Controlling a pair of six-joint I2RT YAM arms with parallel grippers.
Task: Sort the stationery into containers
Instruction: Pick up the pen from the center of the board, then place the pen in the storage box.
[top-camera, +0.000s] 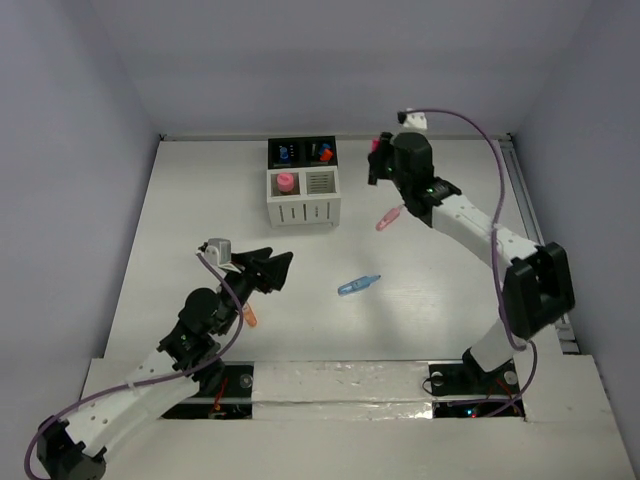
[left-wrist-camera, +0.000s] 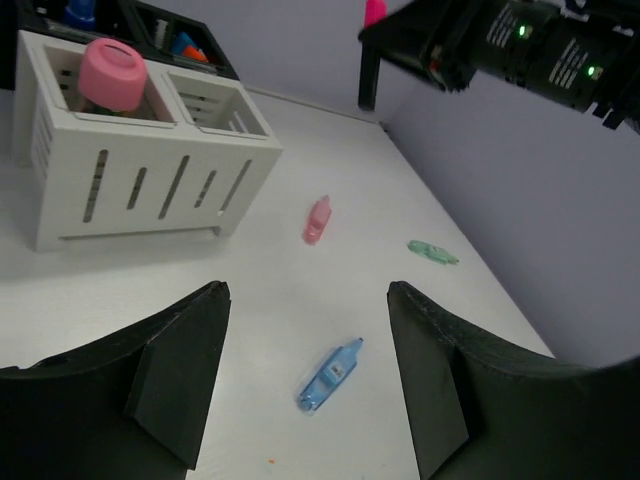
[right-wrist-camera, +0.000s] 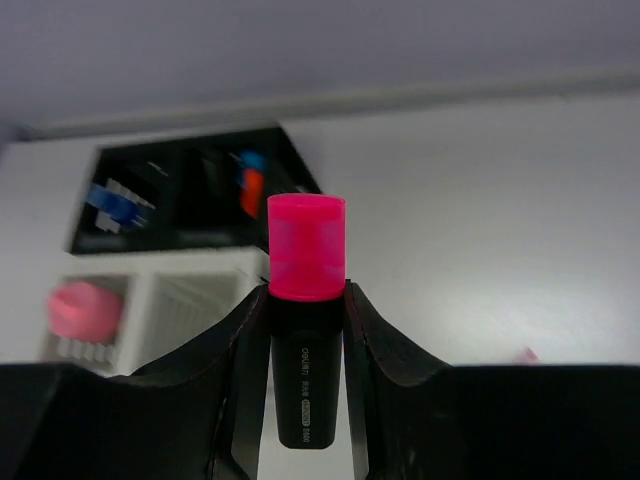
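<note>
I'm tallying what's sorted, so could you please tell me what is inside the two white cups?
The left white cup holds one item with a round pink cap; its body is hidden by the walls. The right white cup looks empty from above.

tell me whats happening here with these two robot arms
The right gripper is shut on a black highlighter with a pink cap, held upright above the white table, right of the block of four square cups, two white slotted, two black. The left gripper hangs open and empty. A translucent pink pen, a blue one and a green one lie loose; three cups already hold items.
</note>
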